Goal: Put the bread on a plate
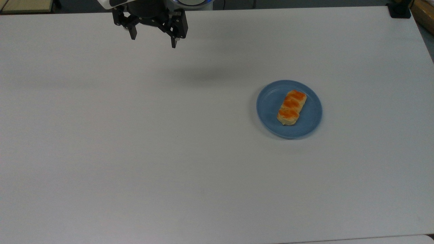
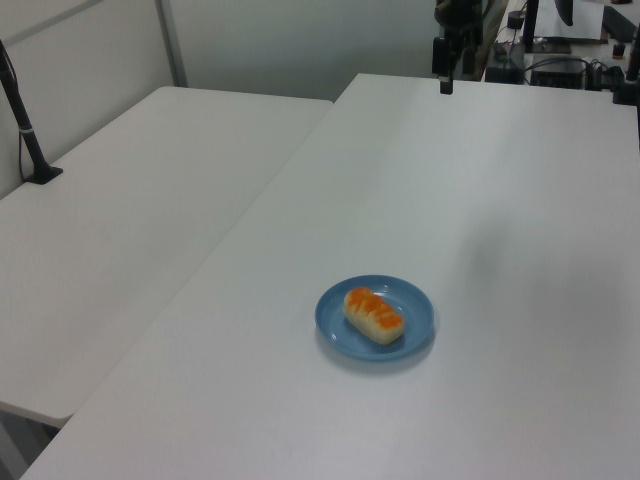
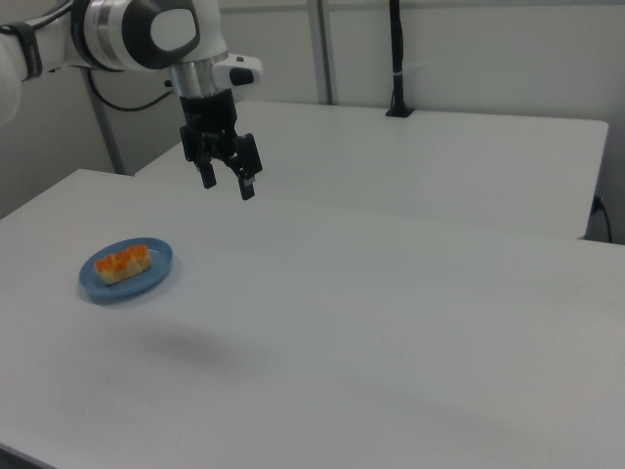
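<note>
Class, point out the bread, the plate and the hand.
bread point(image 1: 291, 107), top view, middle glazed lump
plate point(image 1: 268, 106), top view, bare blue floor
hand point(image 3: 224, 184), right view, midway between the open fingertips

My gripper point(image 1: 153, 40) is black, and the arm point(image 3: 146, 34) above it is white with dark grey joints. The plate point(image 1: 269, 105) is plain blue, with no pattern. The bread point(image 1: 291, 107) is pale yellow on its sides, and each of its three lumps carries an orange-brown glazed top. The table point(image 1: 135, 152) is plain white all over, and a soft grey shadow point(image 1: 203, 75) lies on it at about 10 o'clock from the plate in the top view.
</note>
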Controlling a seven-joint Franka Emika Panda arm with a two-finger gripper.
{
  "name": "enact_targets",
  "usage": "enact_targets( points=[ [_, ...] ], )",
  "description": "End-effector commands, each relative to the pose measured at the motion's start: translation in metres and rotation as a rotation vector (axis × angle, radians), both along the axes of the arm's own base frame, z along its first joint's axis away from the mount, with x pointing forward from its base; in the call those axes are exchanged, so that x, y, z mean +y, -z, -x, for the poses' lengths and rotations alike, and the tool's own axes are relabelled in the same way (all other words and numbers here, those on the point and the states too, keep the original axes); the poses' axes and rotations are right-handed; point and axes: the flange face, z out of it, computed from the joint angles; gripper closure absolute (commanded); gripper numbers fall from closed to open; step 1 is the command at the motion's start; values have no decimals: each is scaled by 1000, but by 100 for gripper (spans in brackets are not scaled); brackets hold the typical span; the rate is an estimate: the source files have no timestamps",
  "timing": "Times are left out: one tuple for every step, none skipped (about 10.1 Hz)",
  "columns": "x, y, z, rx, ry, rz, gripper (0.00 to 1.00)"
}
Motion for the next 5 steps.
enact_targets(
  points=[
    [-5, -5, 6, -13, -10, -20, 0],
    [-6, -6, 6, -14, -5, -18, 0],
    [-13, -6, 6, -18, 2, -21, 0],
    [-15, -7, 5, -25, 7, -20, 0],
    [-15, -8, 4, -36, 6, -19, 0]
  ],
)
